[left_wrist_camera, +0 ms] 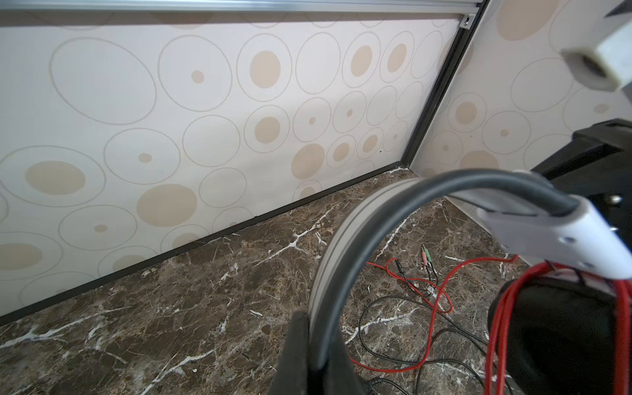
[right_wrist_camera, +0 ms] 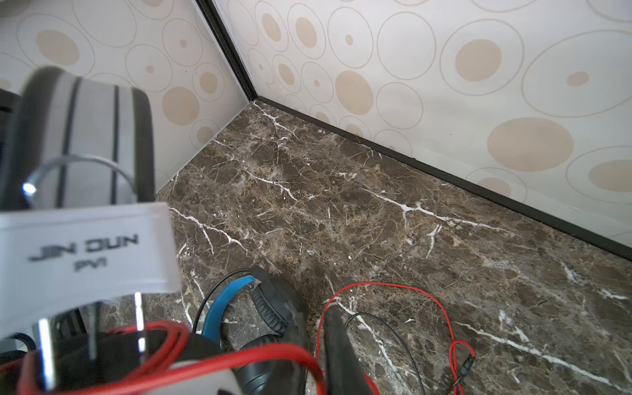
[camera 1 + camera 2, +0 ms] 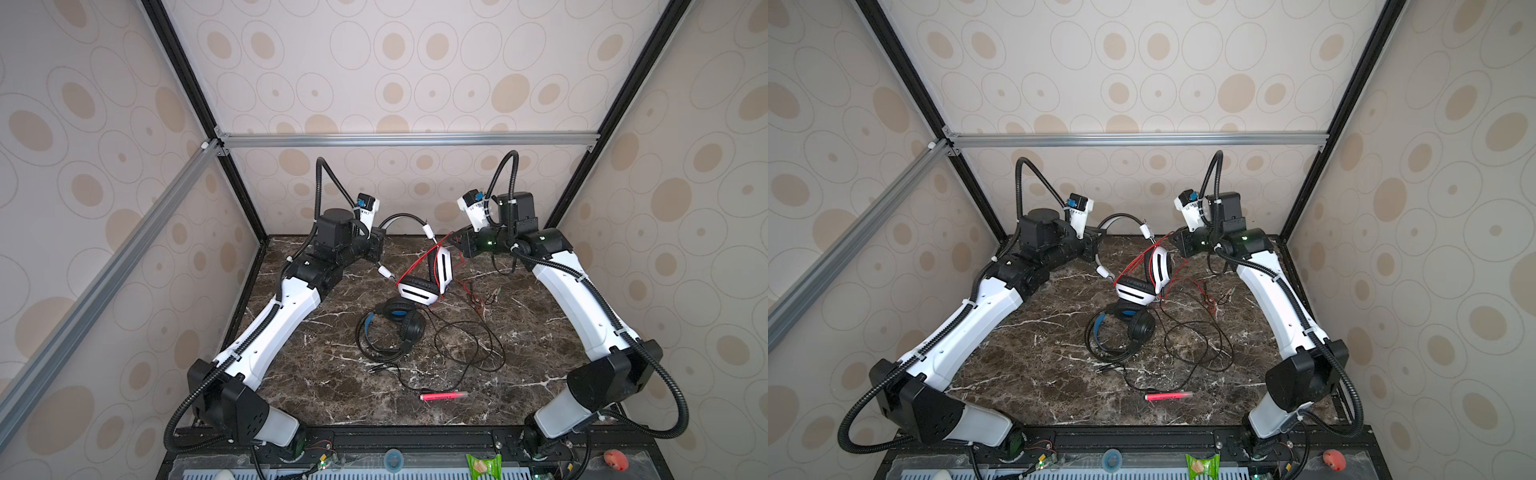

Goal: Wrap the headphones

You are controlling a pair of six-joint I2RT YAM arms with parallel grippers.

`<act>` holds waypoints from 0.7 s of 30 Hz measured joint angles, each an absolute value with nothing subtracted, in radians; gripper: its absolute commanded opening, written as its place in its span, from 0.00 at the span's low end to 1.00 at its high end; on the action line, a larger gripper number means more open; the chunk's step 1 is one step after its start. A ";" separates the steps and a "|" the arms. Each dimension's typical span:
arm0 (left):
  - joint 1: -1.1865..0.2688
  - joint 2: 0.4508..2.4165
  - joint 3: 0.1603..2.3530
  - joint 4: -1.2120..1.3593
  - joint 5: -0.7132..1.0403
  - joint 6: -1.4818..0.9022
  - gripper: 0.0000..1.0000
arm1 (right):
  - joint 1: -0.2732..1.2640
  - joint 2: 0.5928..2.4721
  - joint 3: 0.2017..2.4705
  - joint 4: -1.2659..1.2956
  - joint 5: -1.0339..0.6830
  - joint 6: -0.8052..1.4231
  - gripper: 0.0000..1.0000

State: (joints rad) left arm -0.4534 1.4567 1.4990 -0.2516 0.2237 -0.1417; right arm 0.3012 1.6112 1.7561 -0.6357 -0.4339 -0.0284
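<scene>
The white headphones [image 3: 417,291] [image 3: 1133,293] hang tilted at the back of the marble table [image 3: 332,386], ear cups down. My left gripper [image 3: 379,229] [image 1: 319,345] is shut on their grey band [image 1: 342,239]. Their thin red cord [image 3: 415,266] [image 2: 393,285] is looped over the ear cups and trails right. My right gripper [image 3: 455,240] [image 2: 318,331] stands by the raised ear cup, jaws a narrow slit apart, with the red cord running through the slit. The black headphones [image 3: 409,326] [image 2: 270,307] with a blue-lined band lie on the table just in front.
The black cord [image 3: 469,345] sprawls in loose loops right of the black headset. A pink-red pen [image 3: 442,395] [image 3: 1167,395] lies near the front edge. The cords' plugs [image 1: 425,256] rest at the back right. Patterned walls close in the back and sides.
</scene>
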 measured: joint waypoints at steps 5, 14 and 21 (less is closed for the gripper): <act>-0.453 1.461 1.551 -0.253 0.264 -0.144 0.00 | 0.284 1.596 1.687 -0.573 -0.461 -0.026 0.33; -0.450 1.476 1.636 -0.274 0.329 -0.145 0.00 | 0.223 1.559 1.589 -0.450 -0.513 0.038 0.44; -0.445 1.481 1.641 -0.272 0.348 -0.174 0.00 | 0.225 1.549 1.576 -0.413 -0.527 0.041 0.44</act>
